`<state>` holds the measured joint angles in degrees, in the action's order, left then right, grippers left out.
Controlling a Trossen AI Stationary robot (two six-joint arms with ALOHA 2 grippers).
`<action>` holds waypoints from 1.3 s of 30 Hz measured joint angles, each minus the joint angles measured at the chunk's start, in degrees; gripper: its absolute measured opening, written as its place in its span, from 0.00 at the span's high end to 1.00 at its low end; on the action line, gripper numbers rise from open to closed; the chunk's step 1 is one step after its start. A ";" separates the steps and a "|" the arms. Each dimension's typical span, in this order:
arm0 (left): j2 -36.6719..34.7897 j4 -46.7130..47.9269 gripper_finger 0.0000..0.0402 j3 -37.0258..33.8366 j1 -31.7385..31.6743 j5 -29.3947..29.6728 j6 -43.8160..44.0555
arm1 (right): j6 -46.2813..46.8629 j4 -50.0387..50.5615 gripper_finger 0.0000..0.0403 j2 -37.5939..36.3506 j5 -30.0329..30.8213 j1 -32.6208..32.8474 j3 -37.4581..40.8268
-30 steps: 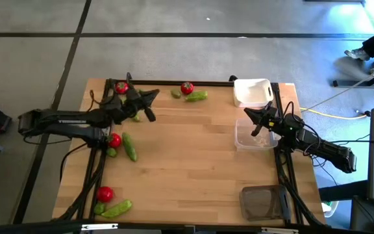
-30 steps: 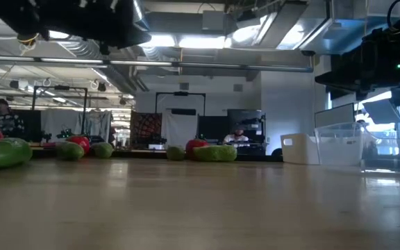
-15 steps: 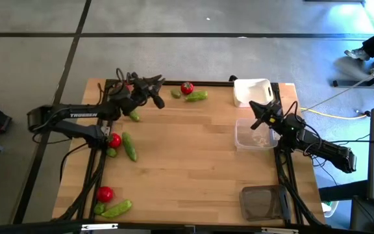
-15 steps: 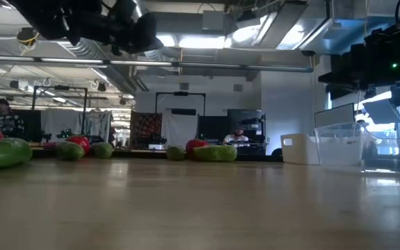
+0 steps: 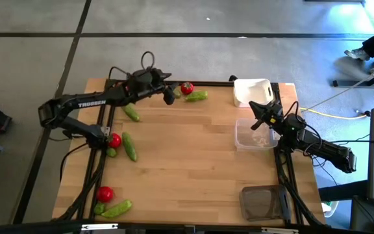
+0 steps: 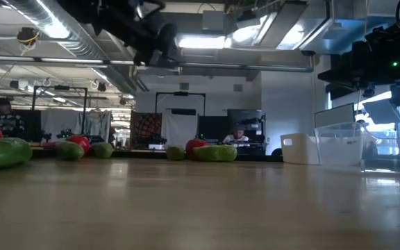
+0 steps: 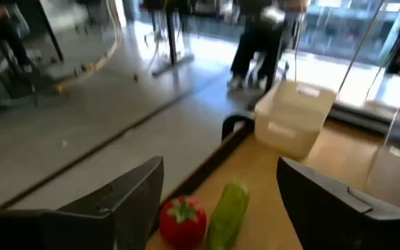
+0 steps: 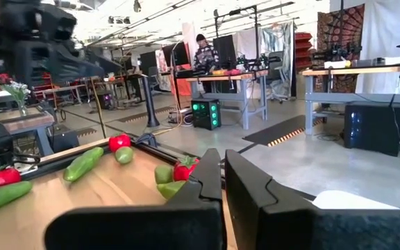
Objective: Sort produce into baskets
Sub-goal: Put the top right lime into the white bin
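Near the upper middle of the high view, a glossy round red toy tomato (image 5: 186, 88) touches a smooth elongated green pod (image 5: 197, 96) — the left gripper (image 5: 169, 93), fingers spread and empty, hangs just beside them. The right gripper (image 5: 257, 114), fingers nearly closed and empty, hovers at the clear plastic rectangular basket (image 5: 252, 140), centre right.

Bright and even from above, with soft small shadows under the arms on the bench (image 5: 187, 162). Dim and dark low down, against glowing ceiling lights (image 6: 207, 42) and a bright window on the right. Blurry and smeared through the left wrist camera. Sharper from the right wrist, but fuzzy close up.
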<state>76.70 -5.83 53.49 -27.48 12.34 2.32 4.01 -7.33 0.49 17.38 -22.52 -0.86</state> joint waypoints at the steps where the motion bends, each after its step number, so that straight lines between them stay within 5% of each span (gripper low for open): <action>1: 0.64 1.28 0.29 0.55 -0.26 -0.52 0.21 | -0.01 0.00 0.97 0.00 -0.03 0.00 0.00; 6: 2.71 5.03 0.29 0.95 -0.68 -0.92 -0.03 | 0.00 -0.01 0.89 0.00 -0.11 0.00 0.00; 21: 4.62 10.04 0.31 0.92 -0.92 -0.42 -8.27 | 0.66 -0.02 0.44 0.00 -6.51 0.00 0.00; 39: 19.49 17.89 0.31 11.02 -9.23 -10.28 -20.03 | 2.17 3.58 0.39 0.01 -5.31 0.00 0.00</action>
<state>96.19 12.06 64.51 -36.72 2.05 -17.71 6.18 -3.76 0.50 12.08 -22.52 -0.86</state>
